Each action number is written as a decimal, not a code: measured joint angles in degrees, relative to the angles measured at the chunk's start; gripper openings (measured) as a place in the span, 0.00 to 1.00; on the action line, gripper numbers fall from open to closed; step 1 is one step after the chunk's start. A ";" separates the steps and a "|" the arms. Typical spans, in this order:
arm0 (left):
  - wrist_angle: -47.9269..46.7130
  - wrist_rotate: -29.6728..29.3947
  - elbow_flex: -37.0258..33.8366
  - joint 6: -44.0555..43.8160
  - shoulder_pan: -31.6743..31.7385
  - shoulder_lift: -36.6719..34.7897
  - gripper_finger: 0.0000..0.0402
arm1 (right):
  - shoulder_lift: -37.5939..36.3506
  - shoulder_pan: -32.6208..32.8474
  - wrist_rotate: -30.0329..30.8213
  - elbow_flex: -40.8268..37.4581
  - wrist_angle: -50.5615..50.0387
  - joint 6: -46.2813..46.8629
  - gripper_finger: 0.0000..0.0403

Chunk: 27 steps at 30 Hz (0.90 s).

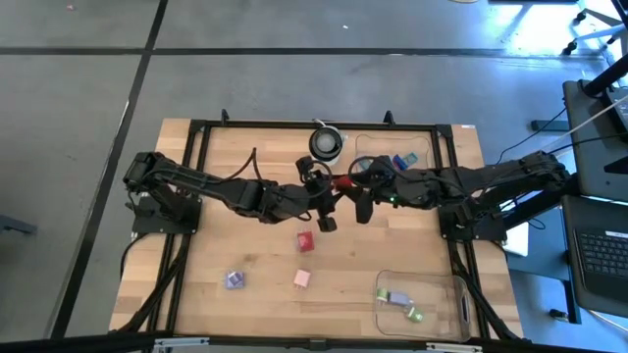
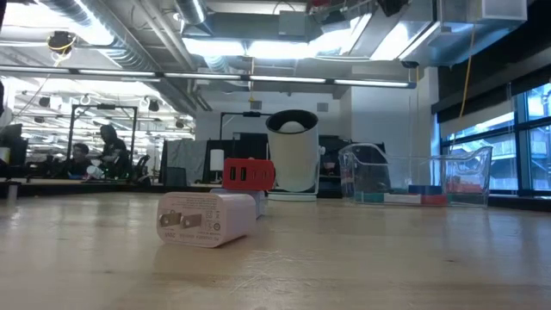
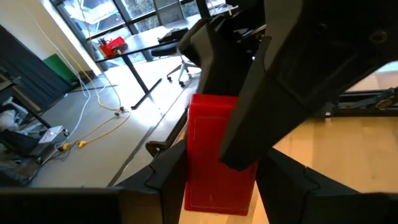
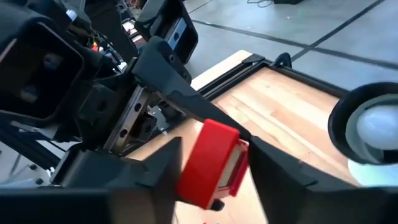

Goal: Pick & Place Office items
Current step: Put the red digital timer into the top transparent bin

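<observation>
The left hand is gripping a red block between its fingers, holding it above the middle of the worktop. The right hand is meeting it there, its fingers sitting on either side of the same red block (whether they are pressing on it, I cannot tell). Below them, 1 red piece, 1 pink piece and 1 lilac piece are lying apart on the wood. Nearer the right arm, a clear tray is holding small green pieces.
</observation>
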 joint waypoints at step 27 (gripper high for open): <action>-0.80 -14.37 -0.03 -4.60 0.62 -0.01 0.67 | 0.05 -6.70 -3.03 -0.09 -7.20 3.44 0.17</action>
